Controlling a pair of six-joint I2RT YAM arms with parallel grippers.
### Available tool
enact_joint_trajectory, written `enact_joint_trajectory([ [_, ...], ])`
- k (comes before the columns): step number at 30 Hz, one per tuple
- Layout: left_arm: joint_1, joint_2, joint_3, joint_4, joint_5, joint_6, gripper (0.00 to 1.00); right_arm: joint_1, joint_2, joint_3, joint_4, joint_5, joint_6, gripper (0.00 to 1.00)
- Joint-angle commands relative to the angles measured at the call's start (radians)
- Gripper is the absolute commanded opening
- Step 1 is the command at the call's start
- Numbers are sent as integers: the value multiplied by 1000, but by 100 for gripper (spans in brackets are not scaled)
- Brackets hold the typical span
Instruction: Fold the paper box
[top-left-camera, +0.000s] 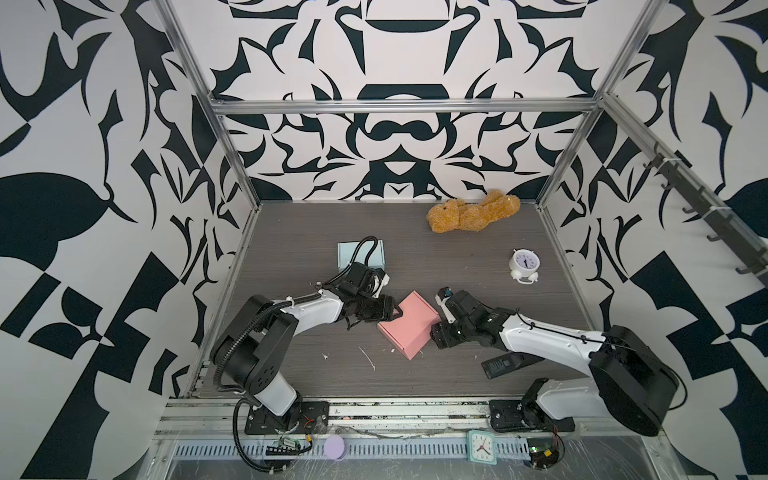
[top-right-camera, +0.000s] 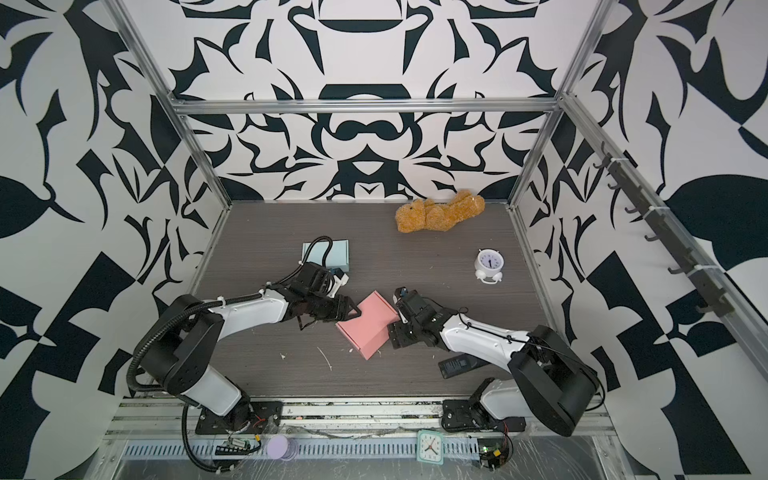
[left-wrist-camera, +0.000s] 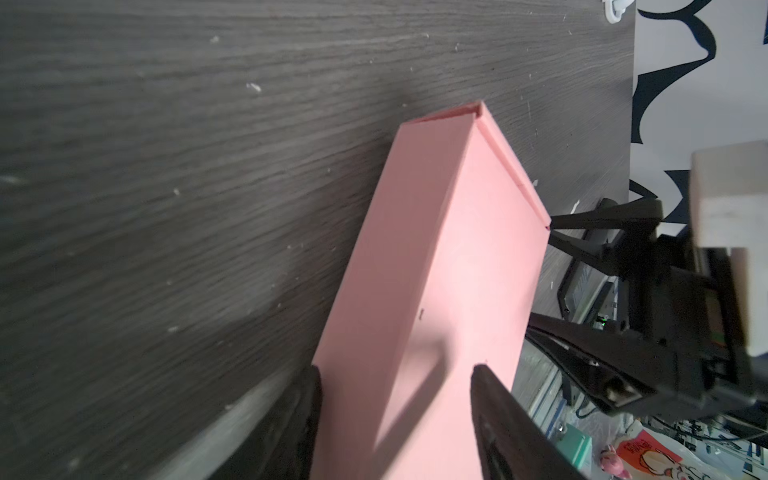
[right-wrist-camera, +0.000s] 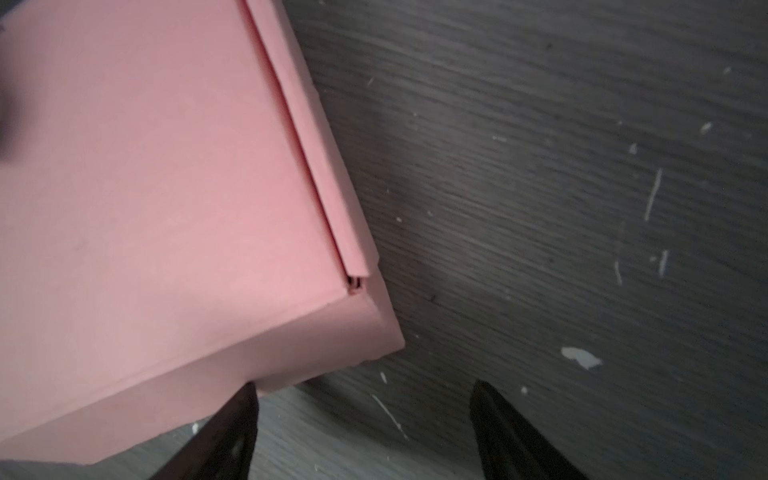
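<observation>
Black fingers (left-wrist-camera: 299, 415) of the left hand (left-wrist-camera: 395, 370) fill the near edge of the left wrist view. They stand apart with one end of the pink paper box (left-wrist-camera: 440, 249) between them: one tip sits at the box's side wall and the other over its lid, loose rather than clamped. Folded shut, the box lies flat near the middle of the counter (top-left-camera: 415, 249), turned to a diamond in both top views. Its long axis runs on a diagonal from far right to near left, with one corner pointing at the back wall. A flap seam (right-wrist-camera: 307, 166) runs along one top edge. The left hand is at the box's far-left long side, by the left corner; the right hand (right-wrist-camera: 361, 390) is at the opposite long side, just beside the wall there. Its fingers (right-wrist-camera: 224, 436) stand apart too, with bare counter between them and one tip close under a box corner, holding nothing. White scraps (top-left-camera: 368, 358) dot the counter just in front of the box. A black remote (top-left-camera: 500, 368) lies under the right arm, and a light blue box (top-left-camera: 360, 254) sits just behind the left wrist. Farther right stands a white alarm clock (top-left-camera: 524, 266), and a brown teddy bear (top-left-camera: 473, 216) lies against the back wall
</observation>
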Motion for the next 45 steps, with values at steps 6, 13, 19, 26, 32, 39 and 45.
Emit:
enact_joint_trajectory([
  [6,-23,-55,-75,30,2,-48,60,-1,52,61,35,-1,-30,82],
  [13,-43,-64,-90,49,4,-70,60,-1,75,71,57,-17,-13,81],
  [19,-62,-61,-96,62,7,-85,60,2,96,87,89,-45,5,80],
  [26,-74,-86,-127,79,4,-108,59,8,114,104,124,-69,13,80],
  [32,-74,-111,-149,77,-11,-113,59,7,111,97,119,-64,3,80],
  [39,-73,-162,-179,46,-44,-118,63,2,76,66,99,-40,-6,81],
  [45,-69,-208,-209,29,-75,-120,67,-2,28,49,40,-17,-9,81],
])
